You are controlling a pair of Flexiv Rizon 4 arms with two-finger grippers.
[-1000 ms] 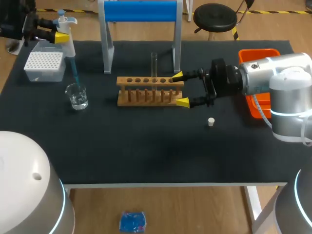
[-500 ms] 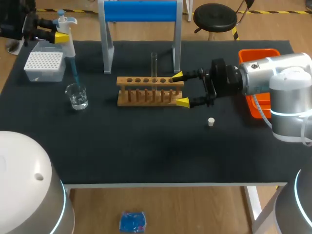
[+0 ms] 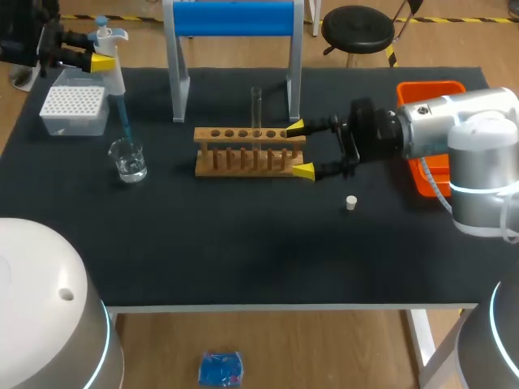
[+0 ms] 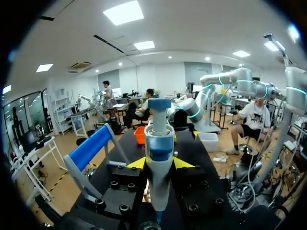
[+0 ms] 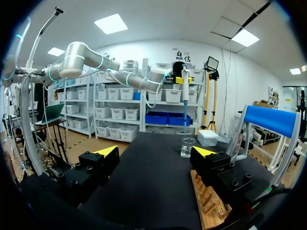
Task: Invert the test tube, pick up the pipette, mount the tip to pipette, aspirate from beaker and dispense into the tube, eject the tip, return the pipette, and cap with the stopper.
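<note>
Left claw (image 3: pixel 103 61) gripping pipette (image 3: pixel 114 79) over beaker (image 3: pixel 128 160), right claw (image 3: pixel 301 148) wide at rack (image 3: pixel 243 152)

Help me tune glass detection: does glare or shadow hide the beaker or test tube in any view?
Head view: even light, no hard shadows; the beaker glints clearly against the dark table, while the test tube is faint. Right wrist view: the beaker stands out. Left wrist view: the pipette blocks nearly all of the beaker.

Left hand (image 3: pixel 103 61), far left, clamps the pipette (image 3: pixel 114 50); right hand (image 3: pixel 299 149) lies level, fingers spread wide.
</note>
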